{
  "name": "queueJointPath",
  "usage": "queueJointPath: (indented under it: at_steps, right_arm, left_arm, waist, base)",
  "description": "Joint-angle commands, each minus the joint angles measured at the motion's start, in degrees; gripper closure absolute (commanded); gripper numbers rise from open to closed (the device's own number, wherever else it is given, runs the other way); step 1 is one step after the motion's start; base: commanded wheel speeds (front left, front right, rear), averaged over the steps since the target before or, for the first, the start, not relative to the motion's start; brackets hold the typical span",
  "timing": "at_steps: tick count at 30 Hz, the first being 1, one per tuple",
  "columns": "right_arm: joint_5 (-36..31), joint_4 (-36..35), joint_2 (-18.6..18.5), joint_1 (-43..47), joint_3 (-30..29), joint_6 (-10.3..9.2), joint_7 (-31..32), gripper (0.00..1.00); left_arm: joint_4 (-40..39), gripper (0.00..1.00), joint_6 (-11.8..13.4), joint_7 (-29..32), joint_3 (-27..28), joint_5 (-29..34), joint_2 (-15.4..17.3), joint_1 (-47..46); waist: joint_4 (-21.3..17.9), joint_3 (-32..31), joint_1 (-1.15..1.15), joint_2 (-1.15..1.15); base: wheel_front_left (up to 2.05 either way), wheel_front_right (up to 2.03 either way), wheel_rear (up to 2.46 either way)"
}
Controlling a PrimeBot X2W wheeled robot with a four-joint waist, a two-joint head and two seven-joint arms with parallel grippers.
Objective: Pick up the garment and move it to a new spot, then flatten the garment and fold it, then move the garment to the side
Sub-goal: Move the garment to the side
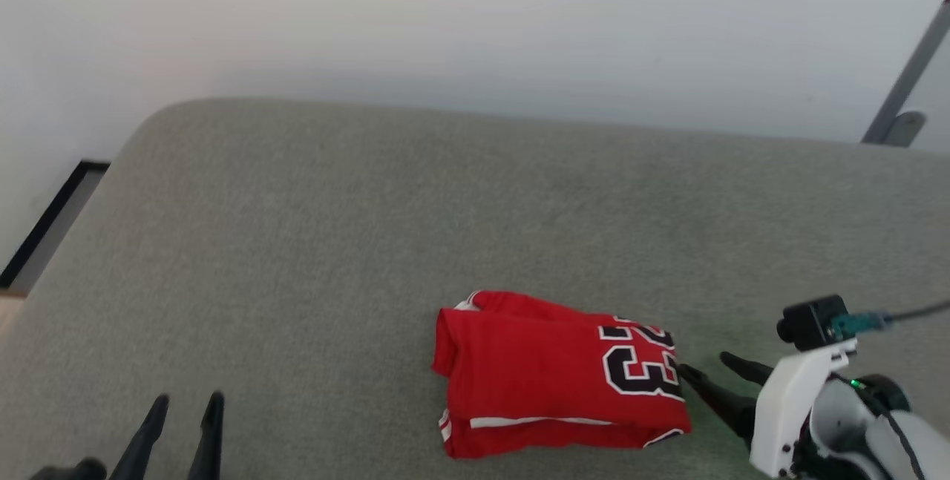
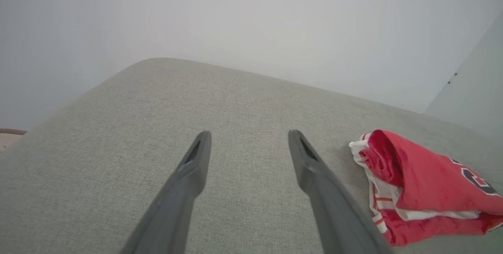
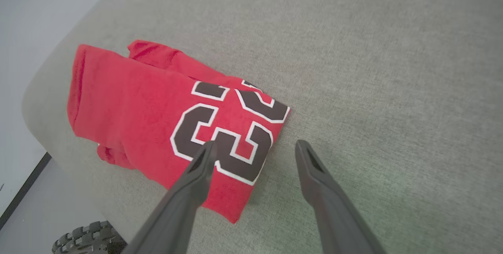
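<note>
- The garment is lying folded into a thick red bundle on the grey cushion, towards the cushion's front edge and a little to the robot's right of its middle.
- The bundle's long axis is running across the robot from left to right, so one short end, the end bearing the number, is pointing at the right arm.
- The right end effector is sitting just beside that numbered end, pointing at the garment. It is fully open and holding nothing.
- From the right wrist, one of its fingers is hanging over the garment's corner while the other is lying over bare cushion beyond the garment's edge, so the edge is falling between the two. I cannot tell whether the near finger is touching the cloth.
- The left end effector is waiting well apart from the garment, off its far short end. It is also wide open and empty.
- Folding is looking finished, so moving the garment aside is probably what is coming. The right arm is much nearer and already lined up along the bundle's length.
</note>
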Motion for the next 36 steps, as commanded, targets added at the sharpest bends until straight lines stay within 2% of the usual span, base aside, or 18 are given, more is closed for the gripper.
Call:
queueJointPath:
  at_steps: [1, 7, 12, 21, 22, 23, 28, 36]
  right_arm:
    - [-0.1, 0.4, -0.9, -1.5, 0.7, -0.02, 2.5, 0.00]
    - [0.1, 2.6, -1.4, -5.3, 1.0, -0.02, 12.3, 0.00]
    - [0.7, 5.6, 0.4, -6.6, 1.4, -0.02, 20.4, 0.00]
    - [-1.7, 11.7, 5.9, -7.5, 2.9, -0.02, 26.9, 0.00]
    - [-1.8, 11.7, 6.2, -7.7, 3.1, -0.02, 27.0, 0.86]
    - [-1.9, 11.9, 6.4, -7.9, 2.9, -0.02, 27.2, 1.00]
    - [-2.2, 9.9, 5.1, -9.5, -0.2, -0.06, 27.0, 1.00]
    - [-4.3, 3.9, 2.0, -10.9, -6.1, -0.14, 28.0, 1.00]
  left_arm:
    - [0.1, 0.00, -0.1, -0.3, -0.5, -0.3, 0.4, -1.9]
    - [0.9, 0.00, -0.1, -0.3, -2.6, -0.9, 0.4, -4.9]
    - [1.5, 0.00, -0.1, -0.3, -3.7, -1.5, 0.1, -7.2]
    - [2.4, 0.00, -0.1, -0.3, -4.2, -1.9, -0.4, -9.3]
    - [2.5, 0.00, -0.1, -0.3, -4.3, -2.0, -0.4, -9.5]
    - [2.5, 0.00, -0.1, -0.3, -4.3, -2.0, -0.3, -9.6]
    - [2.3, 0.00, -0.1, -0.3, -3.6, -2.8, 0.6, -10.8]
    - [1.0, 0.00, -0.1, -0.3, -3.8, -2.8, 2.3, -12.9]
  waist:
    - [1.3, 1.9, 0.00, 0.00]
    - [3.8, 5.2, 0.00, 0.00]
    - [5.4, 7.4, 0.00, 0.00]
    - [6.8, 8.8, 0.00, 0.00]
    - [6.9, 8.9, 0.00, 0.00]
    - [6.9, 8.9, 0.00, 0.00]
    - [6.3, 9.0, 0.00, 0.00]
    - [3.0, 9.1, 0.00, 0.00]
  base:
    - [0.00, 0.00, 0.00]
    - [0.00, 0.00, 0.00]
    - [0.00, 0.00, 0.00]
    - [0.00, 0.00, 0.00]
    - [0.00, 0.00, 0.00]
    - [0.00, 0.00, 0.00]
    - [0.00, 0.00, 0.00]
    - [0.00, 0.00, 0.00]
